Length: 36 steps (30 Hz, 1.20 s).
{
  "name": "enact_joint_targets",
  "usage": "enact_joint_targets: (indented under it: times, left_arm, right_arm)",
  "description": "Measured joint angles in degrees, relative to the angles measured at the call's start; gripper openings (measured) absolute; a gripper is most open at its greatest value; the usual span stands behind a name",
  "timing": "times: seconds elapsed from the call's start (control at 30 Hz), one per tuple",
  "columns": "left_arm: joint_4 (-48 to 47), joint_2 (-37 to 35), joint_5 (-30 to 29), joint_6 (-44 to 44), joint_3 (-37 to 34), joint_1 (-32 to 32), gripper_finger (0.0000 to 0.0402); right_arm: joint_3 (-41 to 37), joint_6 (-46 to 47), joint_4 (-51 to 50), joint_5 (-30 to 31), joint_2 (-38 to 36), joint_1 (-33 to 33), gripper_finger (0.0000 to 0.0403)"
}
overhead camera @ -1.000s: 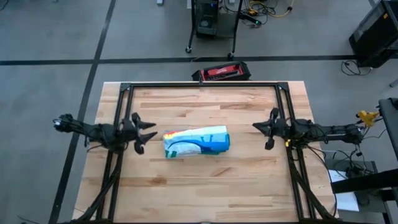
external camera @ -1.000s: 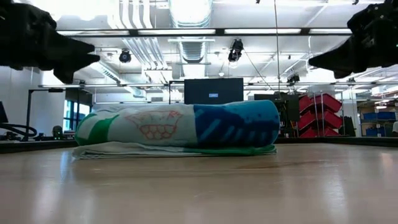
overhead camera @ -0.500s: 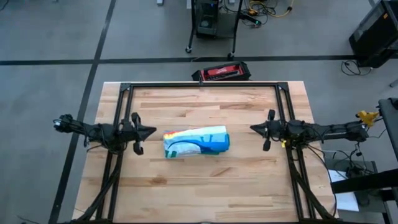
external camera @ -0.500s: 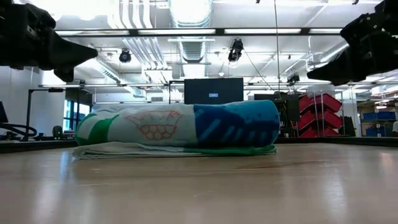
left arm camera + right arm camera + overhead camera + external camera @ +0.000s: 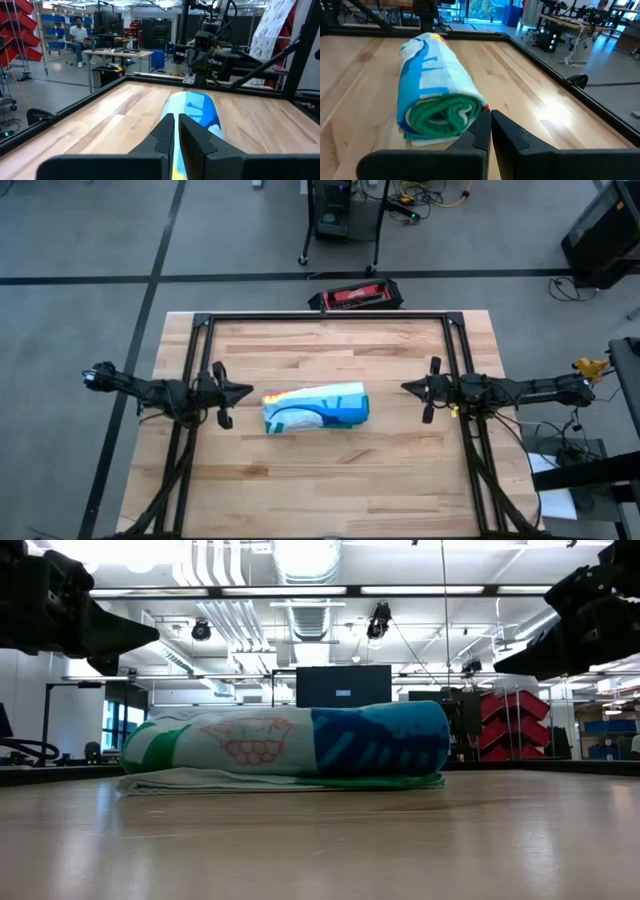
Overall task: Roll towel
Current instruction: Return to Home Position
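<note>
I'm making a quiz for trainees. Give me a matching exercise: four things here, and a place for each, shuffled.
Things:
1 rolled dinosaur-print towel
2 left gripper
3 right gripper
4 red-and-black flat case

Places:
a on the floor beyond the far edge of the wooden table
b off the towel's right end
c lying mid-table
d off the towel's left end

Pairs: 1-c, 2-d, 3-b, 4-a.

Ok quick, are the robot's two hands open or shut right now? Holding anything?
Left hand: shut, holding nothing, clear of one end of the rolled towel.
Right hand: shut, holding nothing, clear of the other end.
</note>
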Motion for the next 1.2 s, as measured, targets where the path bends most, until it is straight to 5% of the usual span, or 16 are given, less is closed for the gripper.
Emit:
enact_joint_targets:
  times: [1.2]
  left_arm:
    - [-0.04, 10.55, 0.04, -0.02, 0.07, 0.00, 0.0010]
  right_arm:
    - [0.11, 0.00, 0.04, -0.02, 0.32, 0.00, 0.0000]
